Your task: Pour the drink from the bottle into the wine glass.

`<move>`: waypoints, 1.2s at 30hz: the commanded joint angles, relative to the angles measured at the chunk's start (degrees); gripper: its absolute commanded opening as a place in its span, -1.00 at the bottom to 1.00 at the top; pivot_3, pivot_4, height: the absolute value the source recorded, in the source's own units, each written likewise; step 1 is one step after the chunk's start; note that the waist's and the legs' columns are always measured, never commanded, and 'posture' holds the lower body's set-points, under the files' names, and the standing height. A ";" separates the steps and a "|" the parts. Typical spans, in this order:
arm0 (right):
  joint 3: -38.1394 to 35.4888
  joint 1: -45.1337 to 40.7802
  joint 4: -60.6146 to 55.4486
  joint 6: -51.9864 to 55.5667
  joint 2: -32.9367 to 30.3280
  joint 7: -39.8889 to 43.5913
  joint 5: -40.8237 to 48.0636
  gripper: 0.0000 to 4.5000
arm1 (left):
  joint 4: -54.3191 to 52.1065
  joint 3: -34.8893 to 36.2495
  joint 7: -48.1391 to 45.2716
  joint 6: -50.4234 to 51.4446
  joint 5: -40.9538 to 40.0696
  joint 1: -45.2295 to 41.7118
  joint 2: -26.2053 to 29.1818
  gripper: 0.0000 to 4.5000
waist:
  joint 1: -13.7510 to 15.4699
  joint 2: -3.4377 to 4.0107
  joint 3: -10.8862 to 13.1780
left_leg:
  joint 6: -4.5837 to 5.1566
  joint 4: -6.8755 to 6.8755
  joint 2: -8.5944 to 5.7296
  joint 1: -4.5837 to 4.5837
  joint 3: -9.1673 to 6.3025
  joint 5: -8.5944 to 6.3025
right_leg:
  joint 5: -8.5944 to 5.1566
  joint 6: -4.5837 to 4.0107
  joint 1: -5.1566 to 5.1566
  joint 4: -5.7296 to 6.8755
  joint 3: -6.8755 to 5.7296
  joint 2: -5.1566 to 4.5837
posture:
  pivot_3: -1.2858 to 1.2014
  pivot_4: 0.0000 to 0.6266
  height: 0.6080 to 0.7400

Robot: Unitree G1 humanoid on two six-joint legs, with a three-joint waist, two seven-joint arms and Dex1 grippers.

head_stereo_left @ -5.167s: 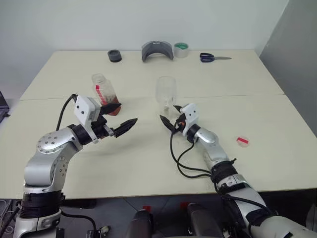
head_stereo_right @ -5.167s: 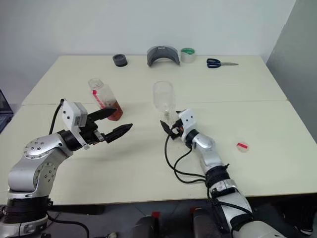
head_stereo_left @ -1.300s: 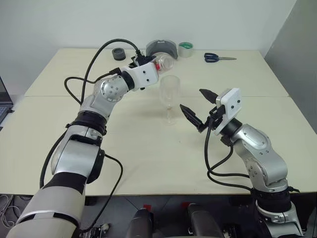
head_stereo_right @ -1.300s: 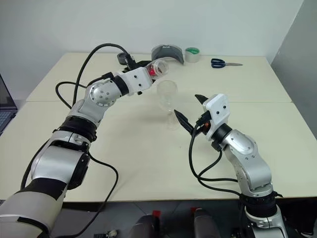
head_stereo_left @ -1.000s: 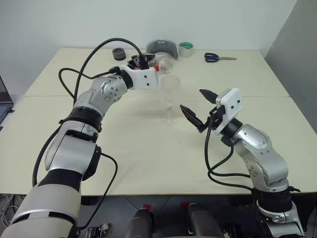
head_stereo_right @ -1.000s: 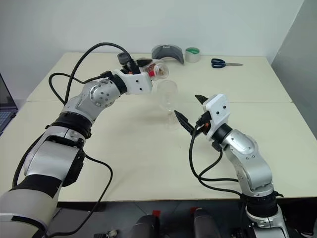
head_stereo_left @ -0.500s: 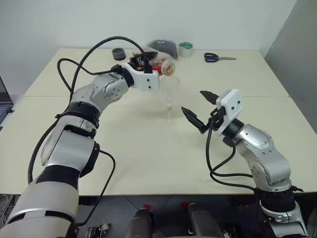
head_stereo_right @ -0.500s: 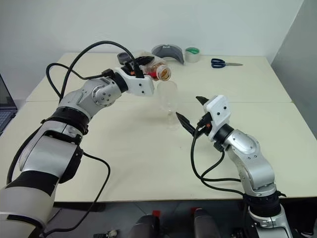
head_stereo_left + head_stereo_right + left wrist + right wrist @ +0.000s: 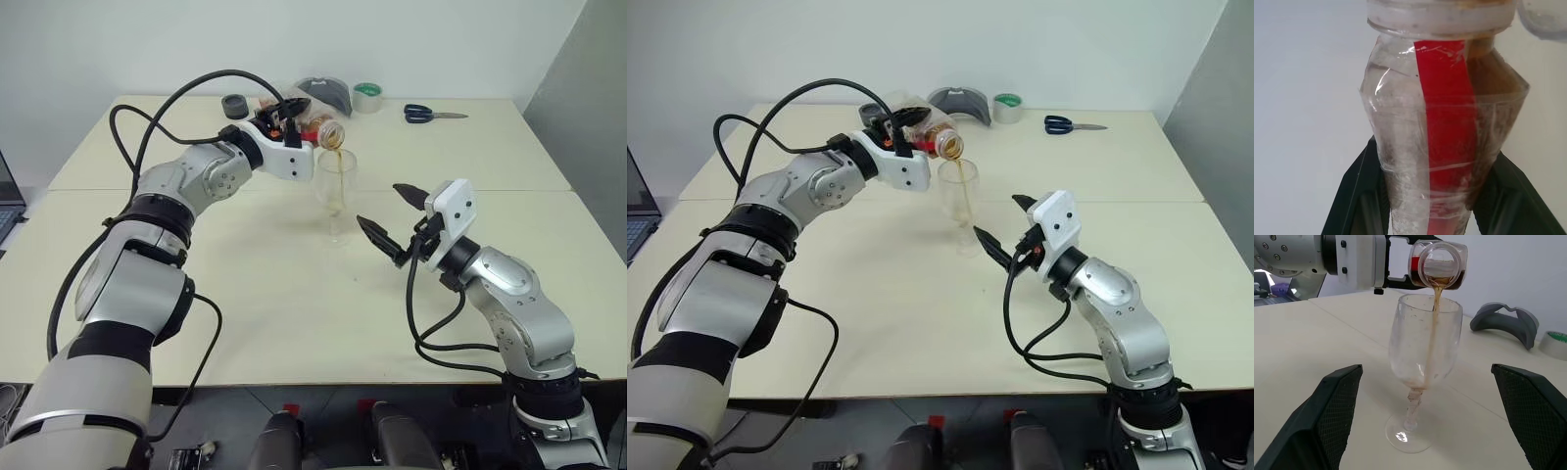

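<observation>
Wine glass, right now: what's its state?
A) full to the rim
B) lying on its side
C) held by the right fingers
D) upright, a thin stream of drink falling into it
D: the wine glass stands upright on the table while the tilted bottle sends a thin stream of drink into its bowl, with only a little collected at the bottom.

The small clear plastic bottle (image 9: pixel 1439 265) with a red label strip lies tipped, its uncapped mouth above the rim of the upright clear wine glass (image 9: pixel 1422 357), into which a thin reddish-brown stream of drink (image 9: pixel 1433 338) falls.
</observation>
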 commanded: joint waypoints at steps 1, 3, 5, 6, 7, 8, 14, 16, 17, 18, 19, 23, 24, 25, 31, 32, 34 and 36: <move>-0.37 -0.37 -1.97 0.03 0.12 0.03 1.01 1.00 | -0.64 -0.09 2.76 -0.49 0.74 -3.64 1.59 -0.23 | 0.00 0.00 0.00 | 0.00 0.00 0.00 0.00 0.00 0.00 | 0.00 0.00 0.00 0.00 0.00 0.00 | 0.03 -0.52 1.00; -0.43 -0.36 -1.93 0.04 0.25 0.00 1.09 1.00 | -0.39 -0.40 3.40 -0.52 1.22 -3.77 1.87 -0.23 | 0.00 0.00 0.00 | 0.00 0.00 0.00 0.00 0.00 0.00 | 0.00 0.00 0.00 0.00 0.00 0.00 | 0.03 -0.52 1.00; -0.47 -0.24 -1.97 0.12 0.30 0.16 1.30 1.00 | -0.17 -0.62 3.85 -0.51 1.46 -3.88 2.04 -0.23 | 0.00 0.00 0.00 | 0.00 0.00 0.00 0.00 0.00 0.00 | 0.00 0.00 0.00 0.00 0.00 0.00 | 0.03 -0.52 1.00; -0.49 -0.15 -2.00 0.15 0.29 0.30 1.45 1.00 | -0.08 -0.73 4.06 -0.51 1.59 -3.95 2.08 -0.23 | 0.00 0.00 0.00 | 0.00 0.00 0.00 0.00 0.00 0.00 | 0.00 0.00 0.00 0.00 0.00 0.00 | 0.03 -0.52 1.00; -0.53 -0.02 -2.07 0.17 0.33 0.43 1.67 1.00 | -0.02 -0.80 4.23 -0.53 1.71 -4.01 2.12 -0.23 | 0.00 0.00 0.00 | 0.00 0.00 0.00 0.00 0.00 0.00 | 0.00 0.00 0.00 0.00 0.00 0.00 | 0.03 -0.52 1.00; -0.56 0.06 -2.11 0.18 0.35 0.50 1.83 1.00 | 0.03 -0.85 4.36 -0.54 1.79 -4.06 2.14 -0.23 | 0.00 0.00 0.00 | 0.00 0.00 0.00 0.00 0.00 0.00 | 0.00 0.00 0.00 0.00 0.00 0.00 | 0.03 -0.52 1.00; -0.61 0.88 -2.52 -0.23 0.18 0.98 3.19 1.00 | 0.36 -1.51 5.18 -0.48 2.21 -4.54 2.29 -0.23 | 0.00 0.00 0.00 | 0.00 0.01 0.00 0.00 0.01 0.00 | 0.00 0.00 0.00 0.01 0.00 0.00 | 0.03 -0.52 1.00; -0.69 1.06 -2.56 -0.34 0.20 0.88 3.39 1.00 | 0.48 -1.64 5.32 -0.50 2.24 -4.65 2.33 -0.23 | 0.00 0.00 0.00 | 0.00 0.01 0.00 0.00 0.01 0.00 | 0.00 0.00 0.00 0.01 0.00 0.00 | 0.03 -0.52 1.00; -0.93 1.02 -2.38 -0.45 0.26 0.81 3.50 1.00 | 0.65 -1.73 5.43 -0.44 2.33 -4.76 2.36 -0.23 | 0.00 0.00 0.00 | 0.00 0.01 0.00 0.00 0.01 0.00 | 0.00 0.00 0.00 0.01 0.00 0.00 | 0.03 -0.52 1.00; -1.21 0.89 -2.11 -0.55 0.17 0.91 3.62 1.00 | 0.85 -1.82 5.57 -0.33 2.46 -4.87 2.38 -0.23 | 0.00 0.00 0.00 | 0.00 0.01 0.00 0.00 0.01 0.00 | 0.00 0.00 0.00 0.01 0.00 0.00 | 0.03 -0.52 1.00; -1.46 0.76 -1.88 -0.63 0.04 1.05 3.73 1.00 | 1.02 -1.89 5.69 -0.26 2.56 -4.96 2.41 -0.23 | 0.00 0.00 0.00 | 0.00 0.01 0.00 0.00 0.01 0.00 | 0.00 0.00 0.00 0.01 0.00 0.00 | 0.03 -0.52 1.00; -2.28 0.16 -1.49 -0.53 -1.03 2.30 4.49 1.00 | 1.45 -2.02 6.13 -0.13 2.95 -5.21 2.42 -0.23 | 0.00 0.00 0.00 | 0.00 0.02 0.00 0.00 0.01 0.00 | 0.00 0.00 0.00 0.01 0.00 0.00 | 0.03 -0.52 1.00; -2.53 0.03 -1.48 -0.44 -1.35 2.73 4.81 1.00 | 1.55 -2.04 6.20 -0.09 2.98 -5.26 2.42 -0.23 | 0.00 0.00 0.00 | 0.00 0.02 0.00 0.00 0.01 0.00 | 0.00 0.00 0.00 0.01 0.00 0.00 | 0.03 -0.52 1.00; -2.87 -0.12 -1.45 -0.35 -1.66 3.13 5.26 1.00 | 1.65 -2.10 6.27 -0.04 3.04 -5.32 2.43 -0.23 | 0.00 0.00 0.00 | 0.00 0.02 0.00 0.00 0.01 0.00 | 0.00 0.00 0.00 0.01 0.00 0.00 | 0.03 -0.52 1.00; -4.92 -0.80 -1.50 0.09 -4.03 5.99 8.70 1.00 | 2.22 -2.31 6.52 0.24 3.24 -5.72 2.39 -0.23 | 0.00 0.00 0.00 | 0.00 0.02 0.00 0.00 0.02 0.00 | 0.00 0.00 0.00 0.01 0.00 0.00 | 0.03 -0.52 1.00; -5.30 -1.01 -1.47 0.26 -4.33 6.23 9.34 1.00 | 2.36 -2.35 6.56 0.32 3.29 -5.78 2.36 -0.23 | 0.00 0.00 0.00 | 0.00 0.02 0.00 0.00 0.02 0.00 | 0.00 0.00 0.00 0.02 0.00 0.00 | 0.03 -0.52 1.00; -5.97 -1.45 -1.33 0.58 -4.93 6.62 10.47 1.00 | 2.58 -2.47 6.69 0.49 3.41 -5.88 2.27 -0.23 | 0.00 0.00 0.00 | 0.00 0.02 0.00 0.00 0.02 0.00 | 0.00 0.00 0.00 0.02 0.01 0.00 | 0.03 -0.52 1.00; -6.29 -1.76 -1.21 0.86 -5.41 6.86 11.19 1.00 | 2.68 -2.59 6.79 0.51 3.47 -5.95 2.19 -0.23 | 0.00 0.00 0.00 | 0.00 0.03 0.00 0.00 0.03 0.00 | 0.00 0.00 0.00 0.02 0.01 0.00 | 0.03 -0.52 1.00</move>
